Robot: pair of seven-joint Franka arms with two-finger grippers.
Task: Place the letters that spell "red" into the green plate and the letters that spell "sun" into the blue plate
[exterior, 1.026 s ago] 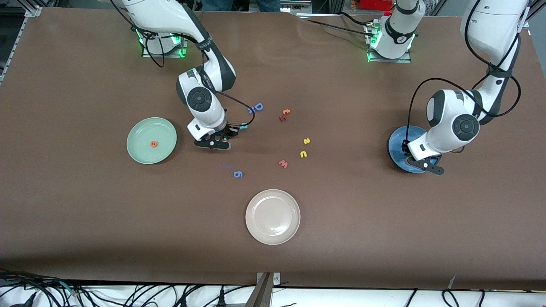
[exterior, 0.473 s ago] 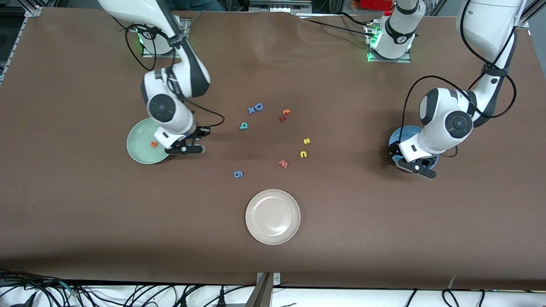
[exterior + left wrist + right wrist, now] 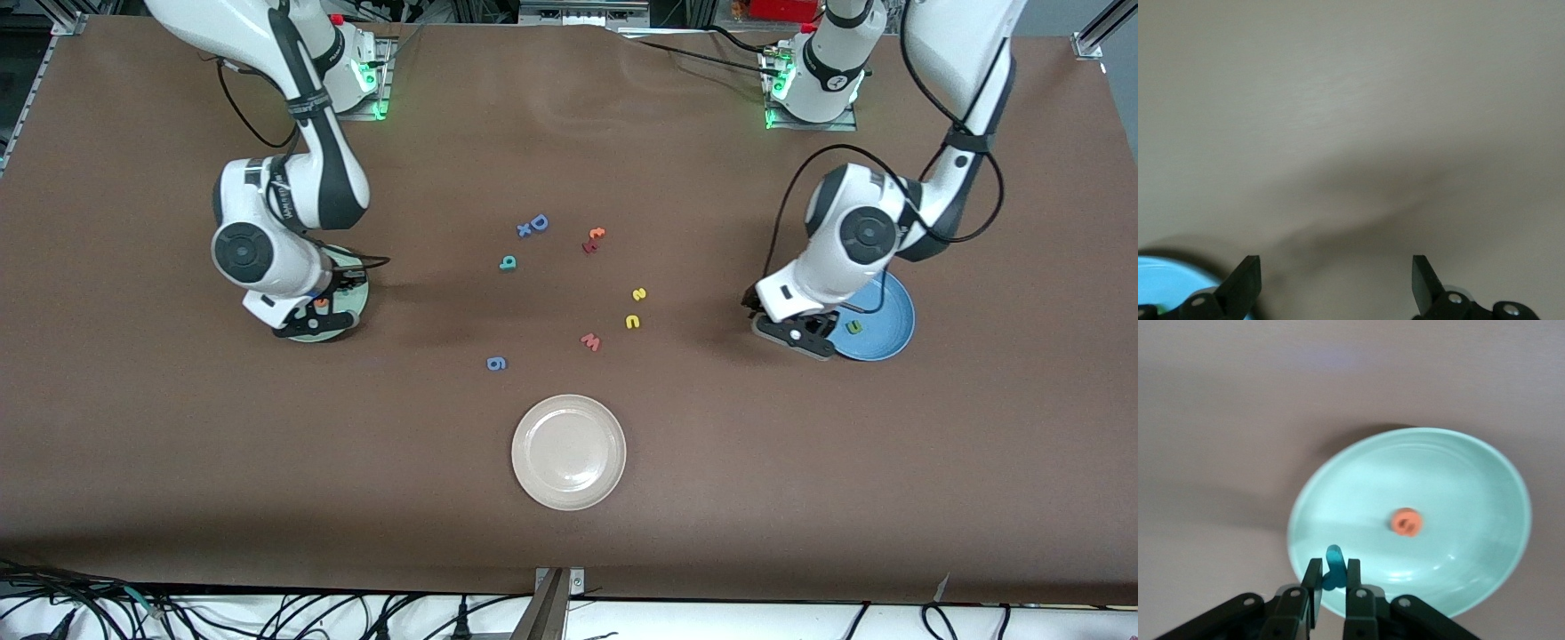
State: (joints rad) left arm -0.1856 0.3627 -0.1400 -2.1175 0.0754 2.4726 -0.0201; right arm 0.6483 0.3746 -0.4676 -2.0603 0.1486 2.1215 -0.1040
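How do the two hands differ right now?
The right hand is shut on a small teal foam letter; the left hand is open and empty. The right hand is over the round pale green plate; the left hand is over bare table beside the round blue plate. Both point down.

A brown table (image 3: 178, 444) is seen, evenly lit. Black cables (image 3: 267, 613) are strung along a white strip at its near edge.
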